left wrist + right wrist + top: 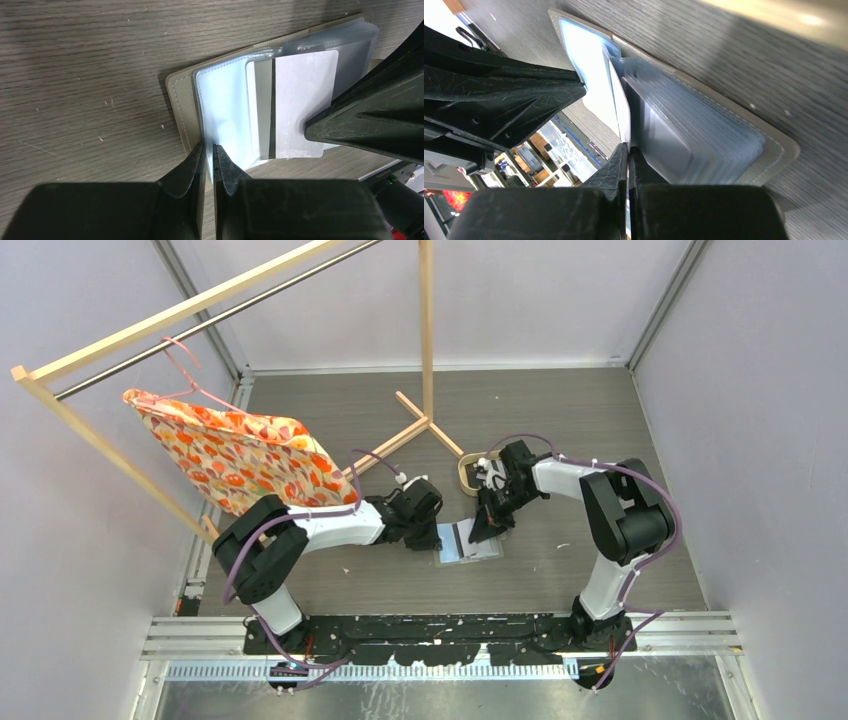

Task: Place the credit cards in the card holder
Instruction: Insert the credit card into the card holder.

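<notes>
The jaws of my left gripper [210, 150] stood narrow, pinched on a clear sleeve of the grey-taupe folding card holder [179, 102]. It lay open on the grey wood-grain table [75, 75] between my arms. My left arm reached in low, wrist bent down. My right arm folded in from the right, and the jaws of the right gripper [628, 149] were closed on a whitish plastic credit card [305, 100] with a dark stripe, held at the sleeves.

The left wrist view and the top view showed the card's face; the right wrist view showed its thin edge. From above, an orange patterned cloth [235, 455] hung on a wooden rack [428, 340], and an oval wood-rimmed tray [463, 472] sat behind my right gripper. My grippers hid only part of the holder.
</notes>
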Motion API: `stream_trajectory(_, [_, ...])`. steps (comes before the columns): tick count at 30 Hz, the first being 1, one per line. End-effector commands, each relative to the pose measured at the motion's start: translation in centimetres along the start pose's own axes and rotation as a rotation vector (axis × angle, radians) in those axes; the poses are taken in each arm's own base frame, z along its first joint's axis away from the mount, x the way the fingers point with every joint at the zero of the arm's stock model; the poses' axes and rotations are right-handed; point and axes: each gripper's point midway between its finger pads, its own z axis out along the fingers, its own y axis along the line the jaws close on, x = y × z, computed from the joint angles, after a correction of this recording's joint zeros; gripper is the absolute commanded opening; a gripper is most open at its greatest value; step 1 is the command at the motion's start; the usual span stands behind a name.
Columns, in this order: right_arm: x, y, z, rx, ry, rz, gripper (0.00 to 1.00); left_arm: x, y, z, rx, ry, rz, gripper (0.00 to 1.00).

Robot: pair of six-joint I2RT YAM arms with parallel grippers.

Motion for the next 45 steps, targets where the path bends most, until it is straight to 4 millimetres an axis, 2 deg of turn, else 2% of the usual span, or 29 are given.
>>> stream_trajectory(1, [-1.2, -0.5, 0.9, 0.068, -0.029, -0.051, 0.04, 1.6, 0.5, 0.9, 0.000, 0.058, 0.022, 0.12])
stream_trajectory(7, [-1.1, -0.3, 1.1, 0.106, -0.012, -0.102, 0.10, 1.6, 0.4, 0.9, 0.005, 0.057, 0.024, 0.12])
stream_trajectory(12, [-1.1, -0.1, 0.8, 0.161, 0.006, -0.182, 0.27, 1.5, 0.3, 0.8, 0.019, 0.045, 0.021, 0.13])
stream_trajectory(15, [-1.1, -0.1, 0.4, 0.200, 0.006, -0.229, 0.33, 1.5, 0.2, 0.7, 0.029, 0.039, 0.023, 0.13])
stream_trajectory(23, [-0.6, 0.3, 0.2, 0.311, 0.029, -0.412, 0.39, 1.4, 0.1, 0.6, 0.055, 0.025, 0.025, 0.14])
stream_trajectory(30, [0.3, 0.7, 0.9, 0.376, 0.087, -0.548, 0.44, 1.3, -0.3, 0.4, 0.101, 0.009, 0.020, 0.14])
stream_trajectory(37, [0.7, 1.0, 1.1, 0.390, 0.131, -0.611, 0.51, 1.1, -0.7, 0.0, 0.178, -0.015, -0.004, 0.14])
stream_trajectory(41, [1.8, 2.2, 0.4, 0.325, 0.200, -0.669, 0.65, 1.0, -0.8, -0.2, 0.204, -0.025, -0.007, 0.15])
stream_trajectory(45, [2.5, 2.7, -0.2, 0.255, 0.234, -0.684, 0.71, 1.1, -1.1, -0.2, 0.228, -0.014, -0.004, 0.15])
